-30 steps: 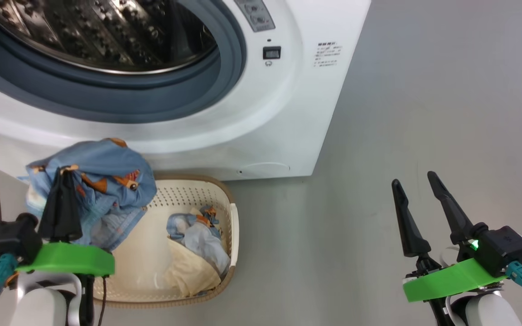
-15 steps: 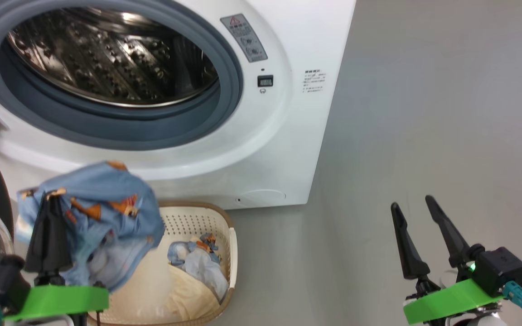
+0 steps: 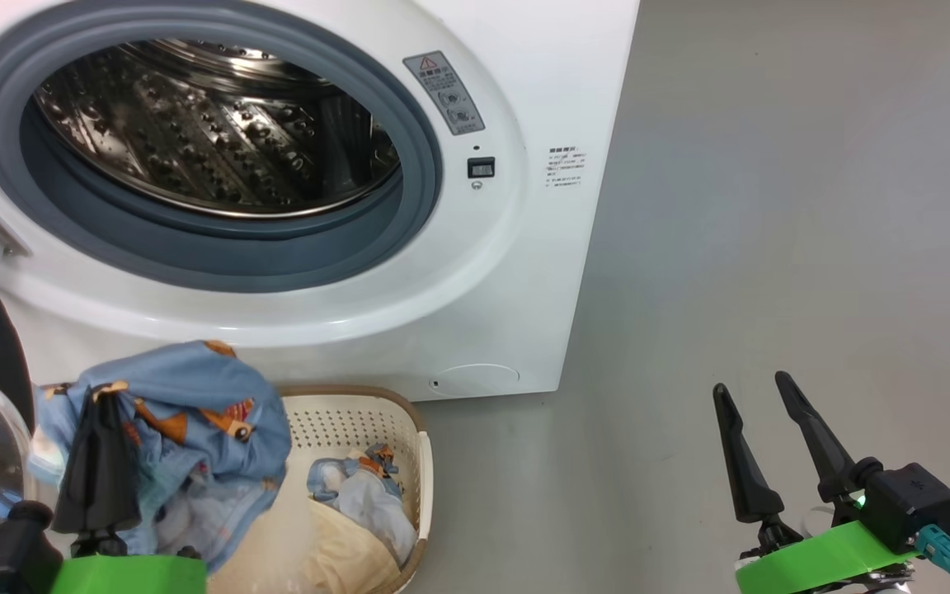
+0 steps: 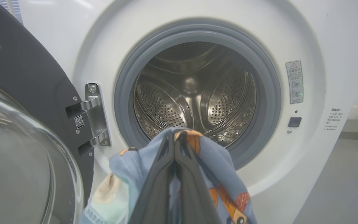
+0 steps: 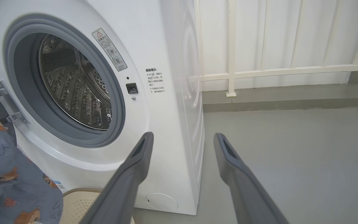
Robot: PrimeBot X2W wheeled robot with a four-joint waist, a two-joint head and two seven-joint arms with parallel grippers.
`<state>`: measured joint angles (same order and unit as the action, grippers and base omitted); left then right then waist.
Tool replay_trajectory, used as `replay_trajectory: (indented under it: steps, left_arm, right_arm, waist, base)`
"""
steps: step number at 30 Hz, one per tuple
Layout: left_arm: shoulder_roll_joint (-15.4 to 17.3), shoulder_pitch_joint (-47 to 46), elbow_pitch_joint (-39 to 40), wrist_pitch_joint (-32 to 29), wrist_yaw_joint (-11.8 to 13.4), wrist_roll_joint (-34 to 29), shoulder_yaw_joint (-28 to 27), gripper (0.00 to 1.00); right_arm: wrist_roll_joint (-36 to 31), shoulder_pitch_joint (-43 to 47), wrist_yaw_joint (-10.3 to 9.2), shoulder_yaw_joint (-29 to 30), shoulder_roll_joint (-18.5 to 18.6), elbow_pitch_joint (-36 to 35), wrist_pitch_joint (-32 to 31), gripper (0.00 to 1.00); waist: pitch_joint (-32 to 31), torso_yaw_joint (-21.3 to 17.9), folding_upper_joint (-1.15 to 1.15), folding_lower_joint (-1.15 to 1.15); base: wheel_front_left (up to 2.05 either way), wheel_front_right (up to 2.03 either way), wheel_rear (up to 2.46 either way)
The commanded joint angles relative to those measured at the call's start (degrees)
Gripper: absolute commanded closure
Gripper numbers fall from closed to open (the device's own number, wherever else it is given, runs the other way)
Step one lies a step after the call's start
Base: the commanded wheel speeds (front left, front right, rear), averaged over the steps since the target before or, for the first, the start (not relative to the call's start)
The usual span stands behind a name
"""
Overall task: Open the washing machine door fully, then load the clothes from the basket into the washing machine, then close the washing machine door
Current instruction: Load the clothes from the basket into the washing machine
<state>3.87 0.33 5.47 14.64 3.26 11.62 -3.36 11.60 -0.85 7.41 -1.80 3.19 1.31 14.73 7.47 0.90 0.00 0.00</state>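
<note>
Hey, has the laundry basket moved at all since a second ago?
No. The basket keeps its place against the washing machine; the camera shifted instead.

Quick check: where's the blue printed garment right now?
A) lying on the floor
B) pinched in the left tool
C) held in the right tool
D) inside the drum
B: the left tool is shut on the blue printed garment, holding it up in front of the drum, which has nothing in it; the right tool is open and holds nothing.

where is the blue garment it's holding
Head view, lower left: the blue garment hangs from the shut left gripper, over the basket, below the washing machine.
</note>
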Motion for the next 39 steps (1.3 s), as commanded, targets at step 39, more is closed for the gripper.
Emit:
replay_trajectory:
  steps: [39]
  left_arm:
    - [6.23, -40.07, -25.31, -2.27, -5.84, -0.45, 0.81, 1.00]
  right_arm:
    - [0.68, -9.21, 0.08, -3.45, 0.06, -3.37, 0.27, 0.00]
  waist:
    - [20.58, -5.78, 0.00, 0.00]
  base:
    - [0.00, 0.00, 0.00]
